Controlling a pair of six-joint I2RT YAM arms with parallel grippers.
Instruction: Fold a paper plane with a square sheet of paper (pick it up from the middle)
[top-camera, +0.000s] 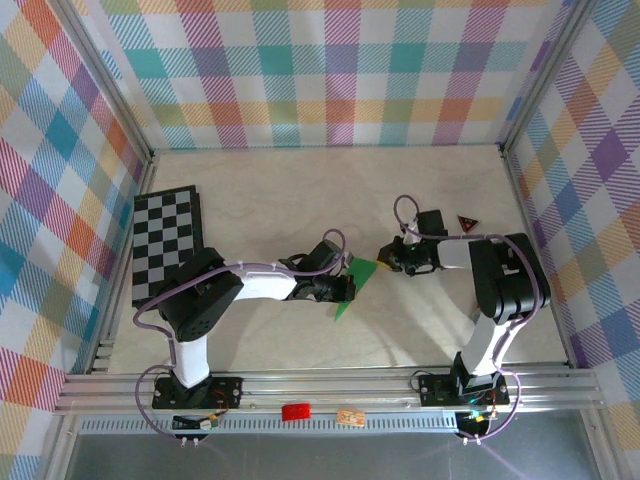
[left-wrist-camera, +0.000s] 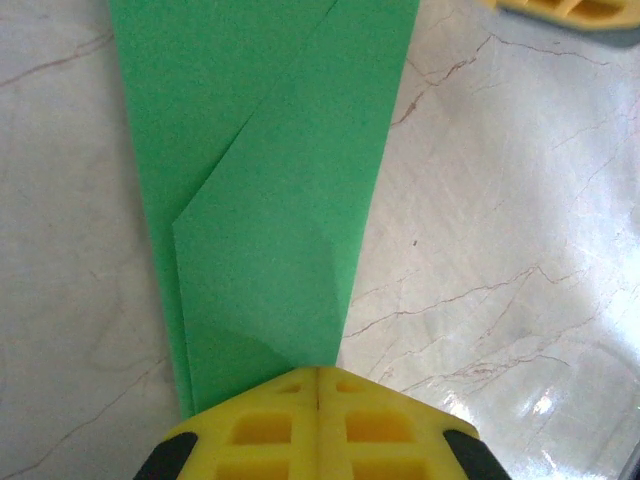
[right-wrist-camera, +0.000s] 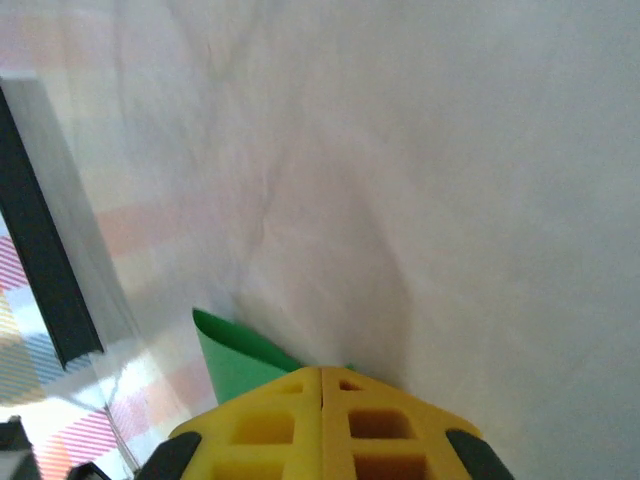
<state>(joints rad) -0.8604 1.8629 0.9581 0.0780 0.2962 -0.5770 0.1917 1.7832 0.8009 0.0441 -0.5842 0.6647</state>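
The bright green paper (top-camera: 362, 273) is folded into a long, narrow, tapering strip between the two arms at mid-table. In the left wrist view the folded paper (left-wrist-camera: 270, 200) runs away from my left gripper (left-wrist-camera: 318, 372), with a diagonal flap edge across its top layer. That gripper's yellow jaws are shut on the paper's near end. My right gripper (right-wrist-camera: 322, 372) is shut on the other end, where a curled green corner (right-wrist-camera: 232, 362) pokes out to the left of its jaws. From above, the left gripper (top-camera: 343, 289) and right gripper (top-camera: 388, 257) face each other.
A black-and-white chessboard (top-camera: 165, 245) lies at the left edge of the table. A small red-and-black triangle (top-camera: 466, 224) sits behind the right arm. A red block (top-camera: 296, 411) rests on the front rail. Plaid walls close in the pale marble table (top-camera: 300, 190).
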